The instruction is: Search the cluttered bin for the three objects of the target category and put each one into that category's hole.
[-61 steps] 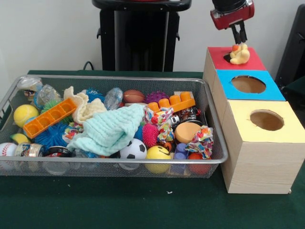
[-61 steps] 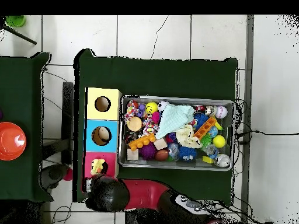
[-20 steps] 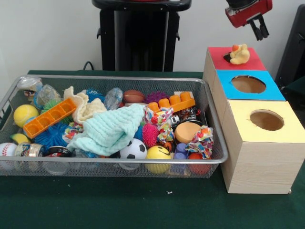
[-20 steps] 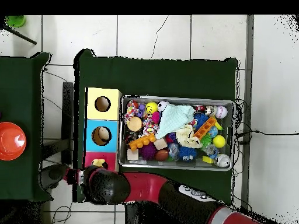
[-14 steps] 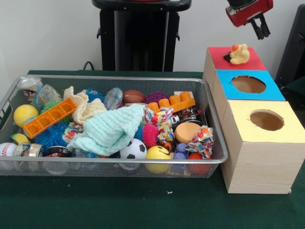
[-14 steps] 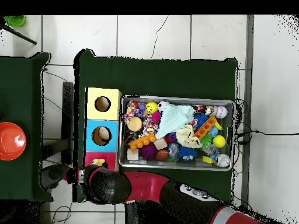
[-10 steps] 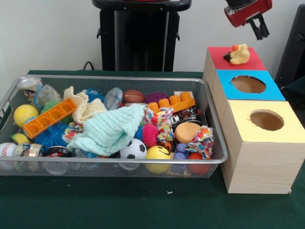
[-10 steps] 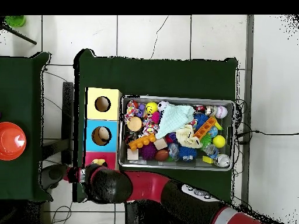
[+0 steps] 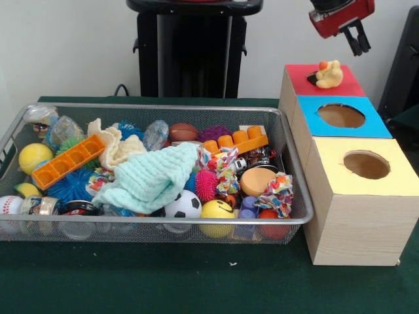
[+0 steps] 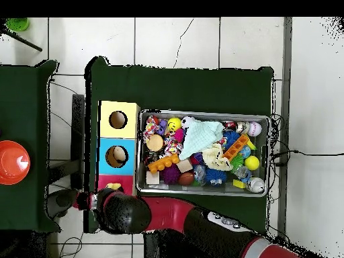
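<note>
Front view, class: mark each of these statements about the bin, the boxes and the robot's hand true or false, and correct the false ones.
1. The rubber duck sits on top of the red box. True.
2. The hand is gripping the duck. False: it hangs above the duck, apart from it, holding nothing.
3. The mint green cloth lies in the wire bin. True.
4. The soccer ball rests on the yellow box. False: it lies in the bin, beside the yellow smiley ball.
5. The blue box stands between the red and yellow ones. True.
</note>
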{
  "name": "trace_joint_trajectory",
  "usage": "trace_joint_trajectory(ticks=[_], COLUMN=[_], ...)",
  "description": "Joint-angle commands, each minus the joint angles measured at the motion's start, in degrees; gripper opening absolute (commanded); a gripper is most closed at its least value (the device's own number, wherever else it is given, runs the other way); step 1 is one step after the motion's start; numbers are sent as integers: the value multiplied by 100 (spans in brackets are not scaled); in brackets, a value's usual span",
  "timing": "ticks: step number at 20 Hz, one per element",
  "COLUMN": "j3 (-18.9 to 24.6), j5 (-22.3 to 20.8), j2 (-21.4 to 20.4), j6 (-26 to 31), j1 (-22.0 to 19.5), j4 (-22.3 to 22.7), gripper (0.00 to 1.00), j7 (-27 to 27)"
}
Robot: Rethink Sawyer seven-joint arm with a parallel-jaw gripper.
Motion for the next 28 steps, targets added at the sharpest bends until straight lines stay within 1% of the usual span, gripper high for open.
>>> trace_joint_trajectory(ticks=[1, 9, 14, 22, 26, 28], j3=[-286, -430, -502, -791, -1079, -1130], j5=[-138, -390, -538, -706, -800, -857], j2=[238, 349, 389, 338, 247, 222], j6=[-408, -704, -787, -622, -262, -181], j1=[22, 53, 52, 172, 337, 366], j4=[-844, -966, -1030, -1138, -1239, -1265], gripper=[0, 0, 0, 0, 0, 0], j7=[843, 789, 781, 639, 439, 391])
